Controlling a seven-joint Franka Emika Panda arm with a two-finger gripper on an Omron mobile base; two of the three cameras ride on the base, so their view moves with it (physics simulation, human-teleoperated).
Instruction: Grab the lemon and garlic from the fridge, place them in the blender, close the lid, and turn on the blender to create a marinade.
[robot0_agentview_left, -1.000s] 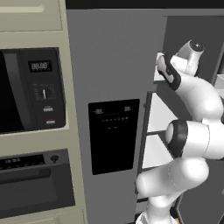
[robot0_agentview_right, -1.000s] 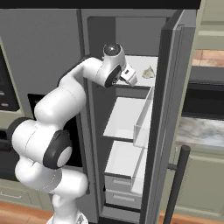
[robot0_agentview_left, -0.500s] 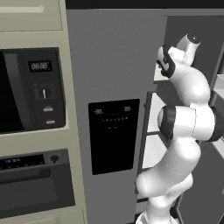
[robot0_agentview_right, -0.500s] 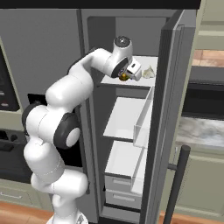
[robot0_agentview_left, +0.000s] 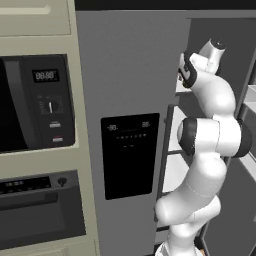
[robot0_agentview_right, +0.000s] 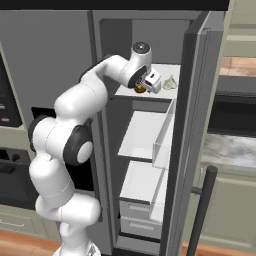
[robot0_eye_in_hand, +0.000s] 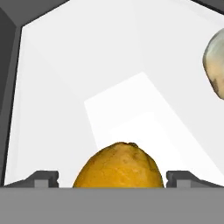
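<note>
The fridge (robot0_agentview_right: 60, 55) stands with its right door (robot0_agentview_right: 197, 125) swung open. On its top white shelf (robot0_agentview_right: 162, 71) lie the yellow lemon (robot0_agentview_right: 140, 89) and, just to the right of it, the pale garlic (robot0_agentview_right: 170, 83). My gripper (robot0_agentview_right: 145, 86) reaches onto that shelf. In the hand view the gripper (robot0_eye_in_hand: 113, 178) is open, and the lemon (robot0_eye_in_hand: 118, 166) sits between its two fingertips (robot0_eye_in_hand: 41, 177) with a small gap on each side. The garlic (robot0_eye_in_hand: 215, 65) lies farther back at the right edge. The blender and the lid are out of view.
A beige cabinet with a black microwave (robot0_agentview_left: 30, 100) and an oven (robot0_agentview_left: 35, 210) stands left of the fridge. Below the top shelf are more white shelves (robot0_agentview_right: 142, 135) and drawers (robot0_agentview_right: 140, 210). The open door's dark bar handle (robot0_agentview_right: 200, 210) juts out at the lower right.
The arm has stretched farther into the fridge along the top shelf. The hand has come up to the lemon, which now sits between the fingers.
</note>
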